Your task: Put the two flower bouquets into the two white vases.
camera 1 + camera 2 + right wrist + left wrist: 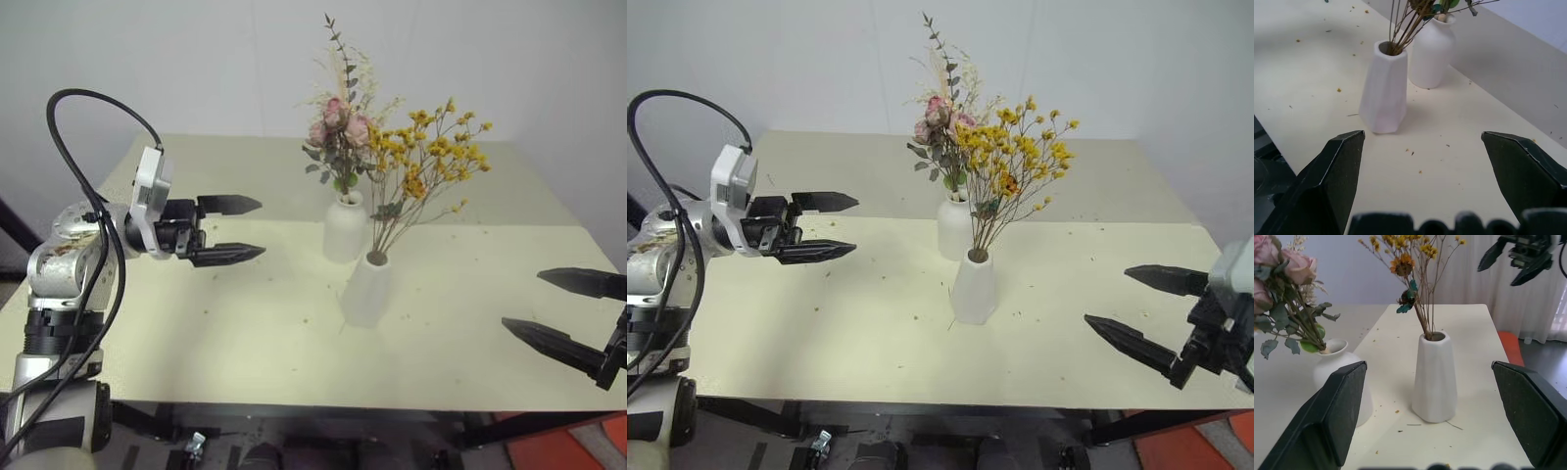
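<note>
Two white vases stand on the tabletop (196, 323): one rounded bottle vase (345, 227) and one taller tapered vase (367, 291). Two dried bouquets, one per vase: a pink rose bunch (338, 122) and a yellow-orange blossom bunch (431, 152). Two claws: the left claw (227, 230) and the right claw (568, 308).

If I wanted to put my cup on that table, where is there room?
Free: the tabletop between the left pincer and the cone vase, and between that vase and the right pincer. Crowded: mid-table, where the round vase stands close behind.
</note>
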Tool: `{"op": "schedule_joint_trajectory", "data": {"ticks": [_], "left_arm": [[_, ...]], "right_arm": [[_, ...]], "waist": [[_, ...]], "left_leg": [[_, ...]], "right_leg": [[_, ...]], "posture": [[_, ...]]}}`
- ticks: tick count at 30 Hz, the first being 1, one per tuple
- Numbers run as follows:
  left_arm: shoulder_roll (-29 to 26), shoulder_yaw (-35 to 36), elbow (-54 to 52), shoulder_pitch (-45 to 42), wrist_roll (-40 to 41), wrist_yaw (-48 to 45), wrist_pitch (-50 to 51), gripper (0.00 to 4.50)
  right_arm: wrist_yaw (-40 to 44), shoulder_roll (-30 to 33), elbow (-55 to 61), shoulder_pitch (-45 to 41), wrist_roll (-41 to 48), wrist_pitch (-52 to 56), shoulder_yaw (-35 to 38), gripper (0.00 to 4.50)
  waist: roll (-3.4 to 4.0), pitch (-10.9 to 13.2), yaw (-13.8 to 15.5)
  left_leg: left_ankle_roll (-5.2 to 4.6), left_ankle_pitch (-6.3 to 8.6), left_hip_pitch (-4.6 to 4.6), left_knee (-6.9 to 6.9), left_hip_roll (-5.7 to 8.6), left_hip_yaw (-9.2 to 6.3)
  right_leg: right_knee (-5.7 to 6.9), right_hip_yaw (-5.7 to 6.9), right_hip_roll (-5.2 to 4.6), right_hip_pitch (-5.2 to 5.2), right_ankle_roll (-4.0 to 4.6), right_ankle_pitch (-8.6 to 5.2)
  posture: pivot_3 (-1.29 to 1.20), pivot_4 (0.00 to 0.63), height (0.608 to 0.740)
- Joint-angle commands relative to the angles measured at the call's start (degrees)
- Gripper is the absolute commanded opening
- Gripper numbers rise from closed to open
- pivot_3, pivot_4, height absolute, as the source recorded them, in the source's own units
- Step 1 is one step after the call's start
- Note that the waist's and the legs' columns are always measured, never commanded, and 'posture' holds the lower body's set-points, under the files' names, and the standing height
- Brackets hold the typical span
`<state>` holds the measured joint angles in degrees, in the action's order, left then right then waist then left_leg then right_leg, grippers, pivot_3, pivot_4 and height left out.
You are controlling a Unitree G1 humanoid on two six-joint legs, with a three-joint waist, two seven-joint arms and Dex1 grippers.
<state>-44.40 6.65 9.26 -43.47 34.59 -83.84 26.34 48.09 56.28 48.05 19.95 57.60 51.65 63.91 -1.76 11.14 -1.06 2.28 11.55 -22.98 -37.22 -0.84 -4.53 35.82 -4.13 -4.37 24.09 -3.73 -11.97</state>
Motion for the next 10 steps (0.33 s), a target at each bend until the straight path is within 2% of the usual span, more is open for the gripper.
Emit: {"op": "schedule_joint_trajectory", "data": {"ticks": [1, 10], "left_arm": [[-0.1, -1.1, 2.1, -4.1, -1.2, -1.3, -1.6, 4.47], [-0.6, -1.8, 6.8, -7.5, -2.9, -5.0, -3.8, 4.47]], "right_arm": [[-2.8, -1.2, 1.7, 0.6, 0.9, -0.4, 2.3, 4.50], [-6.0, -4.0, 4.5, 1.9, 1.4, -2.9, -0.6, 4.50]], "waist": [[-0.02, 0.0, -0.1], [-0.08, -0.1, -0.3]], "left_leg": [[0.00, 0.00, 0.00, -0.01, 0.00, 0.00], [0.00, 0.00, 0.02, 0.01, 0.00, 0.01]], "right_leg": [[0.02, 0.00, 0.00, -0.01, 0.00, 0.00], [0.02, -0.01, 0.00, 0.00, 0.02, -0.01]], "posture": [[0.00, 0.150, 0.740], [0.00, 0.150, 0.740]]}}
